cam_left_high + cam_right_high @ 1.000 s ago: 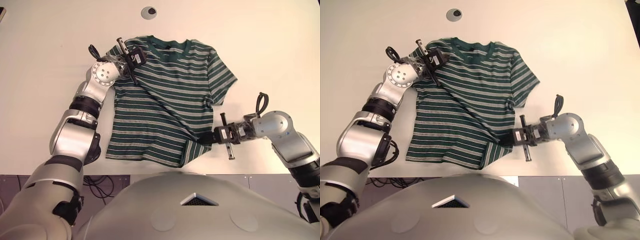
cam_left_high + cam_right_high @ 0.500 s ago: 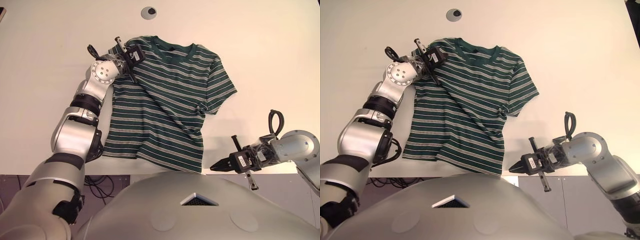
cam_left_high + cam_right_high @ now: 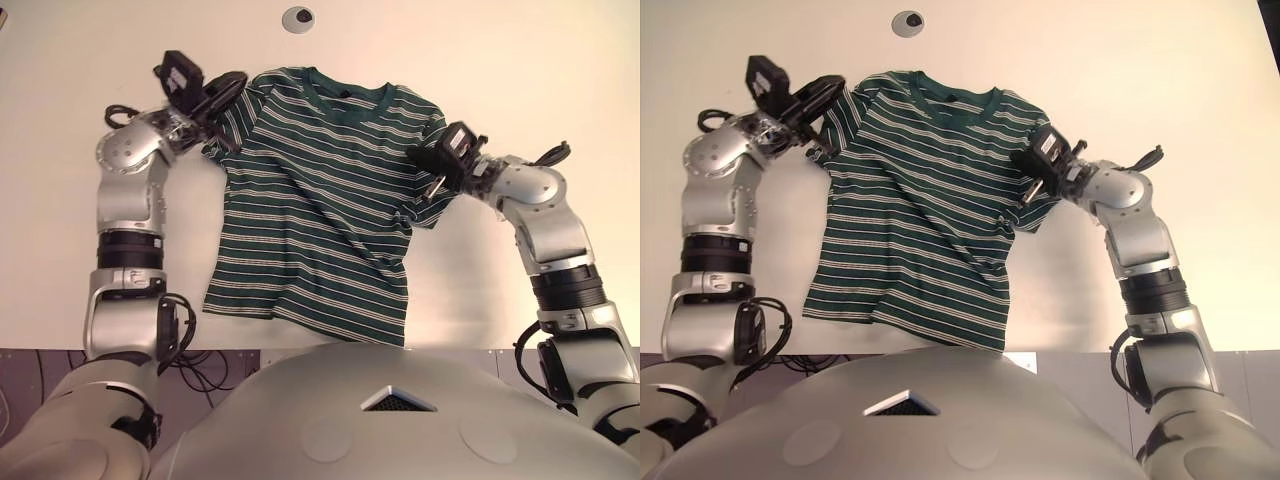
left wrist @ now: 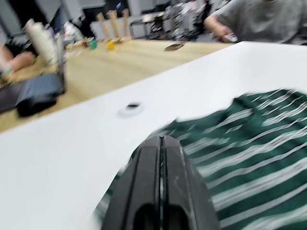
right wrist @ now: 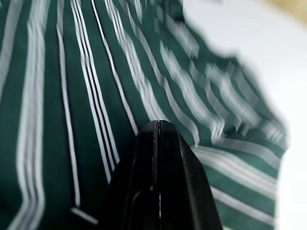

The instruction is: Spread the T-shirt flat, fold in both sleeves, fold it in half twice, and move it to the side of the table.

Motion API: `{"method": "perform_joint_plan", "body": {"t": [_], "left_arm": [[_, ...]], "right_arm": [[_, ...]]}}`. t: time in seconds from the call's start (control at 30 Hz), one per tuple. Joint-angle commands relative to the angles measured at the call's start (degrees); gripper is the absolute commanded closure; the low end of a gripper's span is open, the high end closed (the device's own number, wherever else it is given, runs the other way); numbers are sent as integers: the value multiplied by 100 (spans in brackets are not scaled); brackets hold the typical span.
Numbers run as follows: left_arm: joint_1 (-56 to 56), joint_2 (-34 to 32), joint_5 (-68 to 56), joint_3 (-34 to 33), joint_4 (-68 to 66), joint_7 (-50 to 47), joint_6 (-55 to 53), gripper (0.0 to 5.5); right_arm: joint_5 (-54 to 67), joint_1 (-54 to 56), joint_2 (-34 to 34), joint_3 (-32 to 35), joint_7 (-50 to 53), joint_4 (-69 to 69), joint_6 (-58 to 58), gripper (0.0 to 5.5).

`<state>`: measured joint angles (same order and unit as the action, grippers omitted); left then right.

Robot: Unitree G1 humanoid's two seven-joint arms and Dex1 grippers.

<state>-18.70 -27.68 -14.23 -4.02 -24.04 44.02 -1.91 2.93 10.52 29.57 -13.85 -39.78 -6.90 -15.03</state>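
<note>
A green T-shirt (image 3: 320, 200) with white stripes lies face up on the white table (image 3: 520, 60), collar at the far side, body mostly flat. My left gripper (image 3: 230, 90) hovers at the shirt's left shoulder by the left sleeve (image 3: 222, 135); in the left wrist view its fingers (image 4: 162, 143) are shut together above the striped cloth. My right gripper (image 3: 422, 160) sits over the right sleeve (image 3: 440, 195), and in the right wrist view its fingers (image 5: 157, 127) are also shut, just above the fabric.
A round grey grommet (image 3: 297, 20) is set into the table beyond the collar. The table's near edge (image 3: 470, 348) runs just below the shirt's hem, with cables (image 3: 195, 365) hanging under it. Bare table lies on both sides of the shirt.
My right gripper left the shirt's lower right corner, drew back to the table edge, then rose to the right sleeve. The hem now lies flat. My left arm swung outward.
</note>
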Motion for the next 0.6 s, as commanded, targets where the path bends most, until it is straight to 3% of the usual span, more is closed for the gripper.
{"method": "perform_joint_plan", "body": {"t": [0.03, 0.17, 0.4, 0.6], "left_arm": [[19, -343, -84, -344, -227, -92, -447, 498], [-1, -467, 40, -199, -455, 77, -678, 441], [-51, -274, 148, 50, -779, 227, -897, 441], [-151, -96, 160, 172, -1034, 353, -1016, 441]], "right_arm": [[-644, -97, 161, -463, -10, -409, 6, 550], [-1268, -100, 456, -578, 288, -969, 328, 550], [-1781, 319, 385, -374, 1300, -1834, 1400, 550], [-2021, 341, 193, -298, 1876, -1455, 2298, 550]]}}
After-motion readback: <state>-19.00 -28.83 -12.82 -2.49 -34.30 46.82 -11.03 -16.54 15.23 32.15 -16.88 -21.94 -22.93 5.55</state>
